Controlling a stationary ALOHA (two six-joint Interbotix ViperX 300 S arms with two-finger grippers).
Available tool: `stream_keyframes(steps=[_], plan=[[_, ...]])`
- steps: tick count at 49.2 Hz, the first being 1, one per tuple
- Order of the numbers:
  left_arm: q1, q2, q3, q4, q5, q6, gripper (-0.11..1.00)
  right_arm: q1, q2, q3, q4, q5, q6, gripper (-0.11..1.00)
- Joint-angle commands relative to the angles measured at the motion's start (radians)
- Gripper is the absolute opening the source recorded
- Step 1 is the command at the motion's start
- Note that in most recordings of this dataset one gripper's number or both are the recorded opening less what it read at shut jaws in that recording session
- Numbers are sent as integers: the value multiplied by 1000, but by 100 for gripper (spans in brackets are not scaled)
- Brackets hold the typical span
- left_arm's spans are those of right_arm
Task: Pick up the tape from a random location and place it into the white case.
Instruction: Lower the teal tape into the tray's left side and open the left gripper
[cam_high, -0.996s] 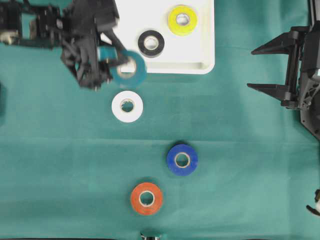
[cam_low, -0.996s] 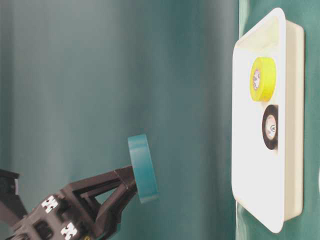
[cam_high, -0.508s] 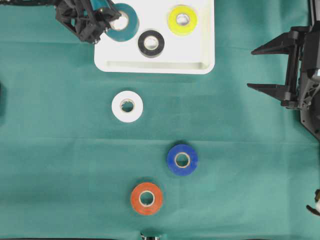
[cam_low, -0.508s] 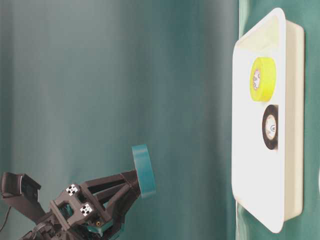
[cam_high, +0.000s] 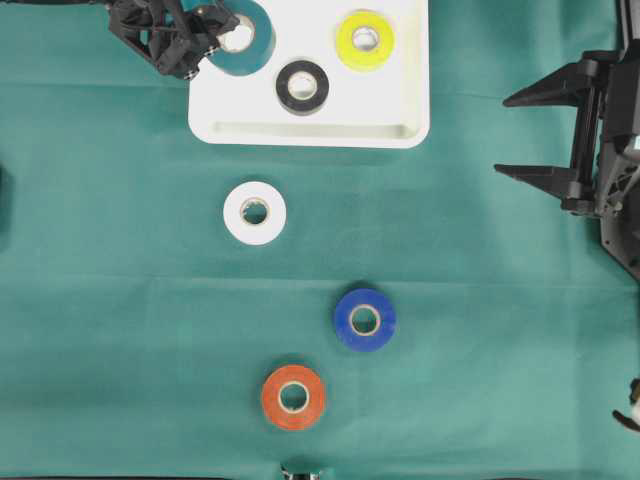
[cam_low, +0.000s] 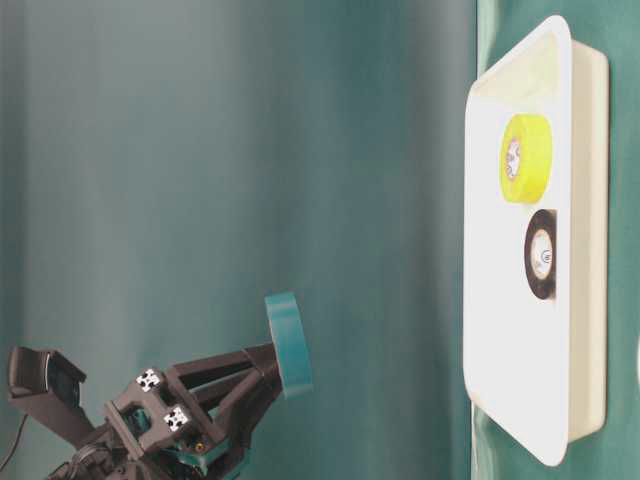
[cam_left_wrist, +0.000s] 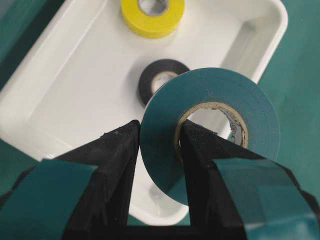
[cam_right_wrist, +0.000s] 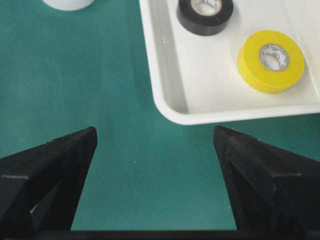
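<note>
left gripper (cam_left_wrist: 157, 137) clamped on the teal tape (cam_left_wrist: 210, 107) through its core wall, held high so it cleared the rim; tape was above the white case (cam_high: 400, 120), not released | right gripper (cam_high: 530, 135) wide apart, idle

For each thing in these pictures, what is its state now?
left claw: shut on teal tape
teal tape: held above white case
white case: holds two rolls
yellow tape: flat in case
black tape: flat in case
white tape, blue tape, orange tape: flat on cloth
right claw: open, empty
</note>
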Motion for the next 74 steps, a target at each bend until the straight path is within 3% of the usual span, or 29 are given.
stream_keyframes(steps=[1,22,46,74], plan=[[3,-12,-11,3,-5,0,22,-3,6,-23,-5,-3,-2,89],[3,28,43,3,-43,0,22,-11,14,-21,-6,-8,-2,89],[31,224,167,2,-275,0,22,-12,32,-18,-6,-14,-3,89],[31,268,178,0,-293,5,22,-18,32,-18,-6,-18,-2,89]])
